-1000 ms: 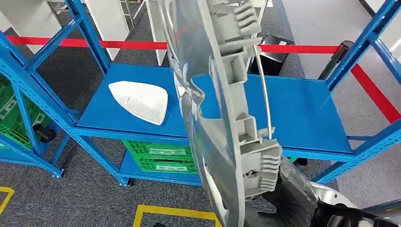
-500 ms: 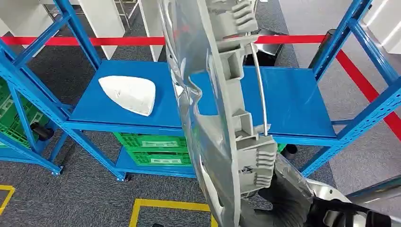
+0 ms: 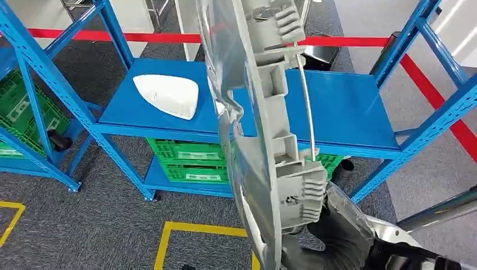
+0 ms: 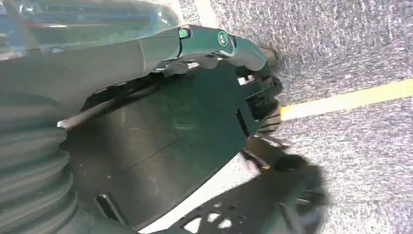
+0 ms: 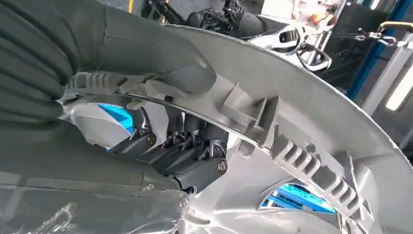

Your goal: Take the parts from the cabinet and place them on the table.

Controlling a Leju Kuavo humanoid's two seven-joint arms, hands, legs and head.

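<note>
A large grey wheel cover [image 3: 264, 129] stands on edge close before me in the head view, its ribbed clips facing right. My right hand [image 3: 337, 230] grips its lower rim from below. In the right wrist view the dark fingers [image 5: 195, 163] curl behind the wheel cover [image 5: 311, 122] and the thumb presses on its rim. A white triangular part [image 3: 167, 95] lies on the left of the blue shelf [image 3: 349, 112] of the cabinet. My left hand [image 4: 214, 53] hangs over the carpet and holds nothing.
Green crates [image 3: 185, 160] sit on the shelf's lower level, and another green crate [image 3: 22, 112] stands in the rack at left. Blue uprights frame the shelf on both sides. A red barrier belt runs above the floor behind, and yellow floor marking [image 3: 197, 230] lies in front.
The camera has shifted, so the shelf and white part sit a little further right in the picture. The wheel cover stays in my right hand in the same pose.
</note>
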